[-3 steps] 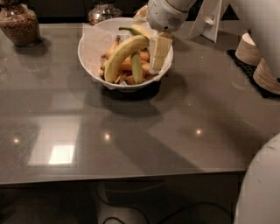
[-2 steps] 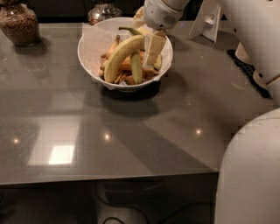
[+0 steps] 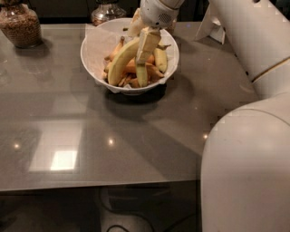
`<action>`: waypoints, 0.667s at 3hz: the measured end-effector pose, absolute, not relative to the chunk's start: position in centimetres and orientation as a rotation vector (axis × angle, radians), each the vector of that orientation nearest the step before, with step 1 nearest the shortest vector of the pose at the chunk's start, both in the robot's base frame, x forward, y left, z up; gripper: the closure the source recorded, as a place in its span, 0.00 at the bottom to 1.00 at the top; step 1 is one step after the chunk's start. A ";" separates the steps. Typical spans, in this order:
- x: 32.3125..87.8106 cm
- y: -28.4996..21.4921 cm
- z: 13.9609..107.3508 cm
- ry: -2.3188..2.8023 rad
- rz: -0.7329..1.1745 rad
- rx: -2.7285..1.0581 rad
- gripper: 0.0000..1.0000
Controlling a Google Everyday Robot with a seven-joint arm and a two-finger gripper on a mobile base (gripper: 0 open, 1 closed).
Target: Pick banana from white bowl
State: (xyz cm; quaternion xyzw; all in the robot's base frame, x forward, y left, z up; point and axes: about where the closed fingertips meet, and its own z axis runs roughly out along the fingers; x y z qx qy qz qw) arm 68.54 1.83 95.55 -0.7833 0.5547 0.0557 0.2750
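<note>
The white bowl (image 3: 92, 56) stands at the back middle of the grey table, lined with white paper and holding several pieces of fruit. The banana (image 3: 118, 64) is the longest one, pale yellow and curved, leaning from the bowl's lower left up towards its middle. My gripper (image 3: 142, 40) reaches down into the bowl from above, right at the banana's upper end. It is open, with one beige finger (image 3: 147, 45) in front of the banana's tip and the other behind. Smaller yellow and orange fruit lie under and to the right of it.
A glass jar of brown nuts (image 3: 20, 26) stands at the back left, and another glass jar (image 3: 105, 11) just behind the bowl. A white folded card (image 3: 213, 25) is at the back right. My white arm and body (image 3: 247, 172) fill the right side. The table's front edge (image 3: 99, 185) runs across below.
My gripper has moved left across the bowl, from its right rim to the banana's upper end. The banana and bowl have not moved.
</note>
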 end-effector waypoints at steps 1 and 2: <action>68.8 2.5 95.5 1.485 0.173 -2.106 0.64; 68.6 2.4 95.6 1.489 0.181 -2.108 0.86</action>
